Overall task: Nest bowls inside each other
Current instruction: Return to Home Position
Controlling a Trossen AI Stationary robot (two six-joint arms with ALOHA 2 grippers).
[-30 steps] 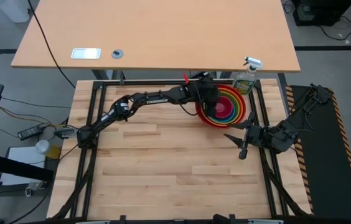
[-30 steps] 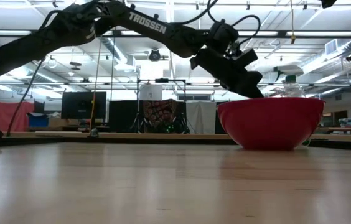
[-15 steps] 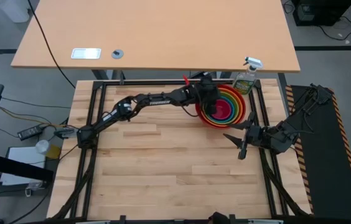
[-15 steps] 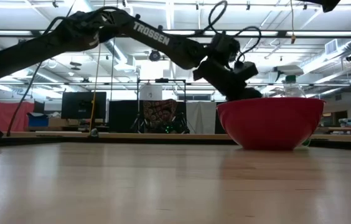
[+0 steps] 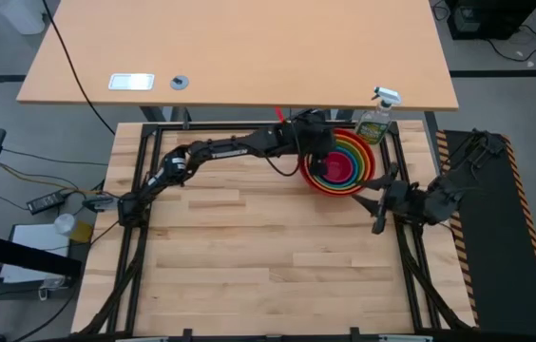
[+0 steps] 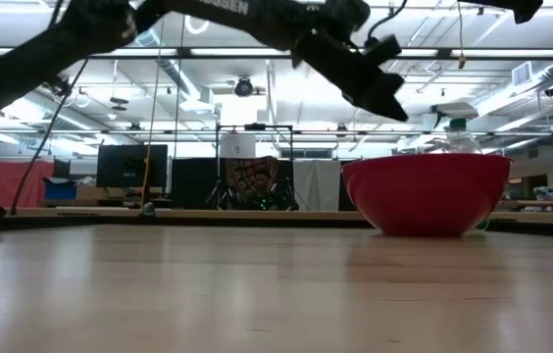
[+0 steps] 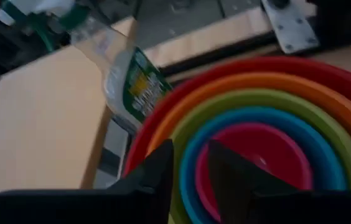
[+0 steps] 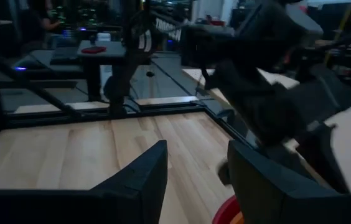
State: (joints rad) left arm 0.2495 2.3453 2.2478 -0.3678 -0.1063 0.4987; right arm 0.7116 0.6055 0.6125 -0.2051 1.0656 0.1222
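The five bowls stand nested on the table's far right: red outermost, then orange, lime green and blue, with pink innermost. The red bowl's base rests on the wood. My left gripper hangs above the stack's left rim, clear of it in the low view, its fingers a little apart with nothing between them. My right gripper waits open near the table's right edge, on the near side of the bowls.
A clear spray bottle with a green label stands just behind the bowls at the far right corner. The black frame rail runs along the far edge. Bare wood lies left of the bowls and toward the near edge.
My left gripper has risen from the red bowl's rim to well above the stack, and the bowls have stayed where they were. My right gripper has drawn back a little toward the table's right edge.
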